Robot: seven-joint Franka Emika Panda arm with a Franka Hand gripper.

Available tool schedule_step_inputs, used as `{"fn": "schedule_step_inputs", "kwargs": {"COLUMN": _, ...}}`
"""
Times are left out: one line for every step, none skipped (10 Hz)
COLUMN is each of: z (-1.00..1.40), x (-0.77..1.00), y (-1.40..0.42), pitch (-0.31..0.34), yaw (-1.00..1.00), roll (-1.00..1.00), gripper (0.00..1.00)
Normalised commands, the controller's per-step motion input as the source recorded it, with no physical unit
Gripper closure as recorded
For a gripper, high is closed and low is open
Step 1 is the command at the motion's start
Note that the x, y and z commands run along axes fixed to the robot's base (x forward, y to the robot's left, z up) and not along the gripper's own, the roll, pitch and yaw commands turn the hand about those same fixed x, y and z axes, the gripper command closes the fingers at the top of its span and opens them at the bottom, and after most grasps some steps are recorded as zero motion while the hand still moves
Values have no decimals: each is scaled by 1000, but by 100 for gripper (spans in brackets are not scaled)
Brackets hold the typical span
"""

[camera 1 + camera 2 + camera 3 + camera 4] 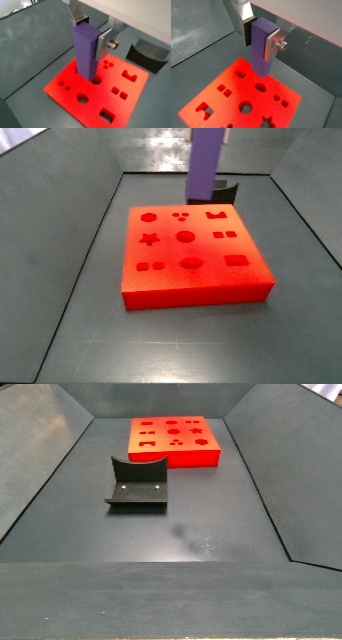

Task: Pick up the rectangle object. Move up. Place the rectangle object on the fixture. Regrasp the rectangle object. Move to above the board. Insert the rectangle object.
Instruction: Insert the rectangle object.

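Fingers point(92, 36) clamped on upright rectangle object point(86, 52) above board point(67, 87), obj's top cut off in side view point(206, 163)

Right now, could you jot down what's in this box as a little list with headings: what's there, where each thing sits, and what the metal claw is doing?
Held piece: lilac-purple rectangular block, upright, clamped near its upper end
Gripper: jaws shut on the block, silver finger plates on two opposite sides, above the board
Board: bright red-orange flat slab with shaped cutouts, on the dark floor
Block versus board: lower end hangs over the slab in both wrist views; not seated
Fixture: small dark holder, on the floor, apart from the slab, nothing on it
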Motion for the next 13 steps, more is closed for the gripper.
{"fn": "schedule_step_inputs", "kwargs": {"z": -477, "x": 1000, "y": -57, "pitch": -123, "yaw": 0, "roll": -26, "gripper": 100}}
{"fn": "schedule_step_inputs", "kwargs": {"z": -471, "x": 1000, "y": 0, "pitch": -136, "yaw": 0, "roll": -94, "gripper": 100}}
{"fn": "schedule_step_inputs", "kwargs": {"z": -491, "x": 971, "y": 106, "pitch": -184, "yaw": 26, "roll": -153, "gripper": 100}}
{"fn": "schedule_step_inputs", "kwargs": {"z": -511, "x": 877, "y": 77, "pitch": -181, "yaw": 94, "roll": -130, "gripper": 100}}
{"fn": "schedule_step_inputs", "kwargs": {"z": -426, "x": 729, "y": 109, "pitch": -76, "yaw": 257, "roll": -113, "gripper": 100}}
{"fn": "schedule_step_inputs", "kwargs": {"z": -397, "x": 743, "y": 120, "pitch": 0, "yaw": 346, "roll": 1, "gripper": 100}}
{"fn": "schedule_step_inputs", "kwargs": {"z": -326, "x": 731, "y": 100, "pitch": 34, "yaw": 371, "roll": 129, "gripper": 100}}
{"fn": "schedule_step_inputs", "kwargs": {"z": -354, "x": 737, "y": 0, "pitch": 123, "yaw": 363, "roll": 256, "gripper": 100}}
{"fn": "schedule_step_inputs", "kwargs": {"z": -351, "x": 731, "y": 0, "pitch": 134, "yaw": 363, "roll": 281, "gripper": 100}}
{"fn": "schedule_step_inputs", "kwargs": {"z": -266, "x": 660, "y": 0, "pitch": 136, "yaw": 411, "roll": 356, "gripper": 100}}
{"fn": "schedule_step_inputs", "kwargs": {"z": -349, "x": 671, "y": -43, "pitch": 166, "yaw": 386, "roll": 370, "gripper": 100}}
{"fn": "schedule_step_inputs", "kwargs": {"z": -343, "x": 683, "y": -243, "pitch": 214, "yaw": 191, "roll": 326, "gripper": 100}}
{"fn": "schedule_step_inputs", "kwargs": {"z": -106, "x": 611, "y": -400, "pitch": 221, "yaw": 117, "roll": 277, "gripper": 100}}
